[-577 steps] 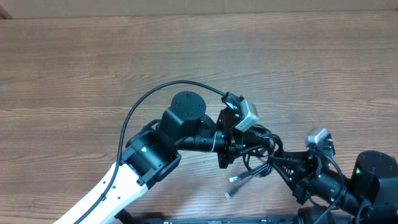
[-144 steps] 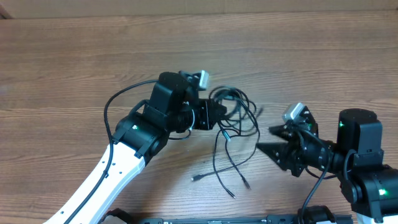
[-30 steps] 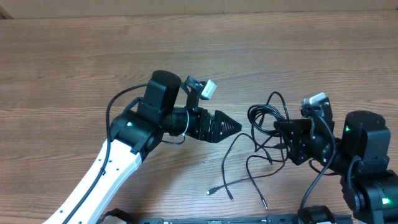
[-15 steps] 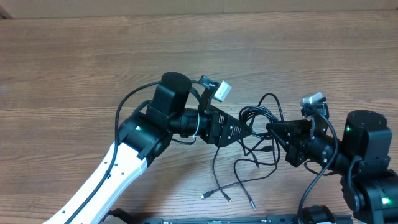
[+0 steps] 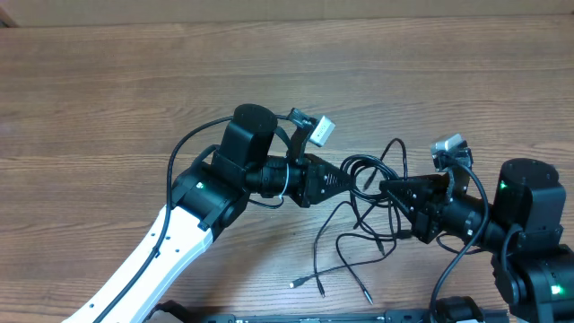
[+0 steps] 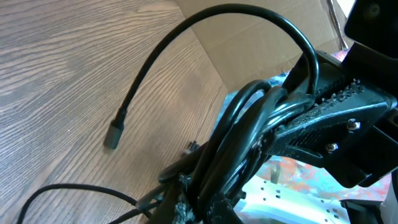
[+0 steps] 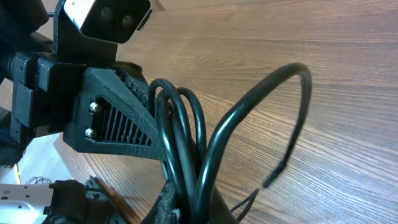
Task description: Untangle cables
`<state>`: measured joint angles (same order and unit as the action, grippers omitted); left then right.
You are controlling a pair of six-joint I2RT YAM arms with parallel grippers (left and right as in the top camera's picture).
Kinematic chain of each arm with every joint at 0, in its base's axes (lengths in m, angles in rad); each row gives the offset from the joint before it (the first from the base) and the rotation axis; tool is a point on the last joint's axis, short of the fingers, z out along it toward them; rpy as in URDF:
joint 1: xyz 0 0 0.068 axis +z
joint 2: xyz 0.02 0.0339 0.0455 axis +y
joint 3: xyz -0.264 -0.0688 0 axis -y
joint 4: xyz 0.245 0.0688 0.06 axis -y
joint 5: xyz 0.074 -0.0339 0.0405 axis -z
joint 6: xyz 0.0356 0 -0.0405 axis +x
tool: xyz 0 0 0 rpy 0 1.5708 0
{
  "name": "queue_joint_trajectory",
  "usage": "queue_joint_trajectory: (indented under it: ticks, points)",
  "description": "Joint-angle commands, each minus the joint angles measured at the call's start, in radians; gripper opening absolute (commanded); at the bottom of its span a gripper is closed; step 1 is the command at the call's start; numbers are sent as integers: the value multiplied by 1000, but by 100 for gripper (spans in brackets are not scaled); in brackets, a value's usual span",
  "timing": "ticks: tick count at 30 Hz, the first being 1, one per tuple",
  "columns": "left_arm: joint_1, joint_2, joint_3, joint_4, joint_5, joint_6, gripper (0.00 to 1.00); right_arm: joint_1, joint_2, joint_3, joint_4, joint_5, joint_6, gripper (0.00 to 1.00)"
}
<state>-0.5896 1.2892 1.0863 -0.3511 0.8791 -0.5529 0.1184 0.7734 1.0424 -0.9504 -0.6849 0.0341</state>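
The cables (image 5: 363, 166) are thin black cords bunched in loops between my two grippers, held up above the table right of centre. Their loose plug ends (image 5: 320, 289) trail towards the front edge. My left gripper (image 5: 345, 179) points right and is shut on the bundle. In the left wrist view the cables (image 6: 249, 118) run through its jaws (image 6: 217, 199). My right gripper (image 5: 386, 188) points left and is shut on the same bundle. In the right wrist view the cables (image 7: 186, 137) rise from its jaws (image 7: 199, 205). The two gripper tips are almost touching.
The wooden table (image 5: 134, 90) stretches to the back and left. The left arm's thick black wire (image 5: 184, 157) arcs over its white link. The right arm's base (image 5: 529, 224) stands at the front right.
My left gripper moved right into the bundle held by the right gripper and closed on it, then drew back slightly left. The loose cable ends shifted on the table.
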Motion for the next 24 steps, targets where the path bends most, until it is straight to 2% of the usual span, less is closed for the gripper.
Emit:
queue_joint_trajectory:
  ticks: [1,2,3,4,10,17,21,24]
  points:
    - [-6,-14,10,-2,-27,-1,4,-2,-5,12,8,-32,11,5]
    - [-6,-14,10,-5,-43,-1,4,-2,-5,12,5,-25,11,15]
    - [-5,-14,10,-9,-55,0,4,-2,-5,12,-2,-14,11,50]
    - [-5,-14,10,-15,-76,-1,4,-2,-5,12,-14,7,11,100]
    - [-4,-14,10,-52,-158,35,4,-2,-5,12,-101,137,11,100]
    - [-4,-14,10,-60,-176,77,4,-2,-5,12,-121,150,10,100]
    - [-4,-14,10,-63,-121,153,4,-2,-5,12,-122,150,-74,100]
    - [-4,-14,10,-63,16,294,4,-2,-5,12,-121,149,-169,100]
